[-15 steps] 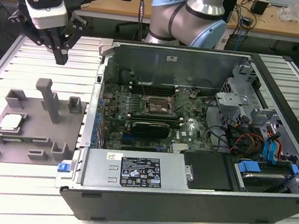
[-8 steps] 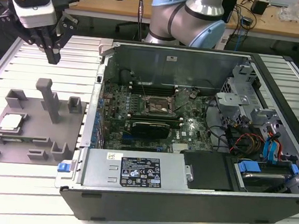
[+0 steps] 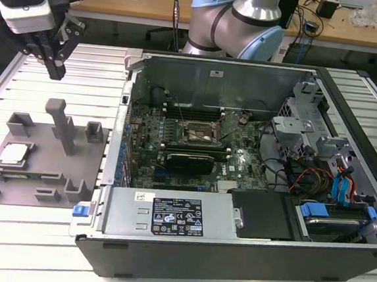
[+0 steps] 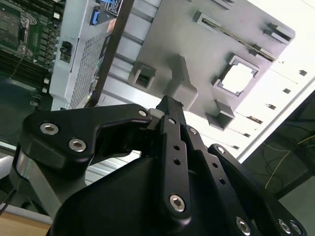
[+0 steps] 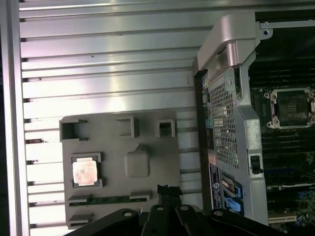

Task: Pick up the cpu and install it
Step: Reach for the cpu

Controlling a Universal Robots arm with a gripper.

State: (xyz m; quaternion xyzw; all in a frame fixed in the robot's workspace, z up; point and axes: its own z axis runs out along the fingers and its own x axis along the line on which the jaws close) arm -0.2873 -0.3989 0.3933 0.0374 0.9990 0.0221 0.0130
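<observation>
The cpu is a small silver square with a pale rim. It lies in a recess of the grey fixture plate at the exterior view's left. My gripper hangs high above the plate's far side, well apart from the chip, its black fingers shut with nothing between them. In the first wrist view the cpu lies flat on the plate, off to one side of my gripper. The second wrist view shows the cpu beyond my gripper. The dark socket sits open on the motherboard.
An open computer case lies on the slatted metal table, right of the plate. A tall upright post and low blocks rise from the plate. The case wall stands between plate and socket. The arm's base stands behind the case.
</observation>
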